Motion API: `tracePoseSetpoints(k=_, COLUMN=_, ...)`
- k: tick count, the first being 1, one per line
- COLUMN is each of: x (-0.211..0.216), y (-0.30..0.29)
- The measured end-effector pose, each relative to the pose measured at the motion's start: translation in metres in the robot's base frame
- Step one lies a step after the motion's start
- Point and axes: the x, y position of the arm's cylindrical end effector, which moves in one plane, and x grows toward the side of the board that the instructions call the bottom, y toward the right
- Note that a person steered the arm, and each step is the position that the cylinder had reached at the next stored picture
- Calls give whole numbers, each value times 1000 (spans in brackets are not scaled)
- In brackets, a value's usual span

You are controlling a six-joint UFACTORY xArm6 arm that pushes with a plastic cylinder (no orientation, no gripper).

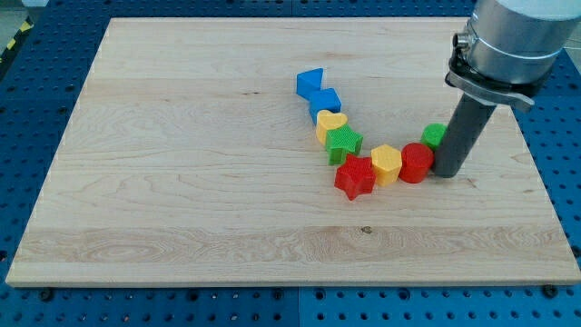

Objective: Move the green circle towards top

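My tip (446, 173) is a bare rod end with nothing to clench or release; it rests on the wooden board (182, 182), touching or very nearly touching two blocks. Just to its left, towards the view's top, sits the green circle (434, 135), half hidden behind the rod, so its round shape is my best reading and not a sure one. Directly left of my tip, seemingly in contact, is the red circle (417, 163).

Farther left runs a curved chain: a yellow hexagon (387, 163) against the red circle, then a red star (355, 176), a green star (344, 143) above it, a yellow heart (331, 123), and two blue blocks (317, 93) farthest off towards the view's top.

The risk, as I judge it: my tip stands beside and slightly below the green circle, not squarely under it. A push towards the top from here could glance off its curved side and send it left or spinning away, and the rod may drag the red circle along.

The blocks look like ridged, layered plastic with matte faces; the board is pale, smooth grained wood on a blue perforated base (36, 309).
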Motion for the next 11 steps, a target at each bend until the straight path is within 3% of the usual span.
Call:
tracePoseSetpoints(k=7, x=-44, y=0)
tracePoseSetpoints(k=11, x=-97, y=0)
